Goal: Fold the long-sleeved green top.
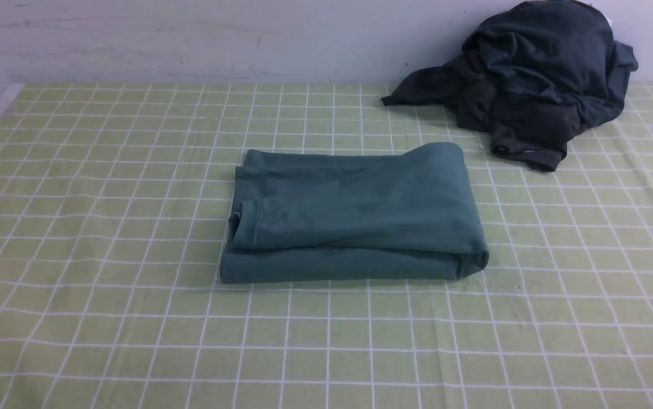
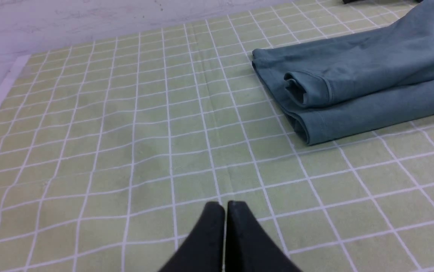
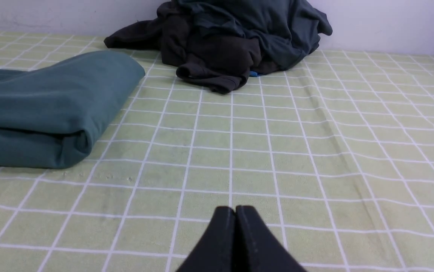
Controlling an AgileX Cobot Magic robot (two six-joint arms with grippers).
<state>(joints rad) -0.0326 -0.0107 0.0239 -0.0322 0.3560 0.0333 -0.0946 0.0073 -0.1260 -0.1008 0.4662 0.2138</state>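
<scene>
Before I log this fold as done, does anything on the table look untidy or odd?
One sleeve cuff bulges open at the green top's left edge. Dark clothes lie crumpled by the wall. Otherwise fine.

green top: soft knit cloth, matt, thick, with a fine smooth face; stitched seam at the cuff and along the hem.
desk: covered by a thin woven cloth, pale green with white grid lines, matt, lightly wrinkled in places.
dark clothes: heap of soft cloth, matt, dark grey and dark blue-green, much creased.
wall: painted, pale, matt, a little rough with small marks.
left claw: black, matt, smooth, looks like plastic or rubber.
right claw: black, matt, the same smooth finish.
</scene>
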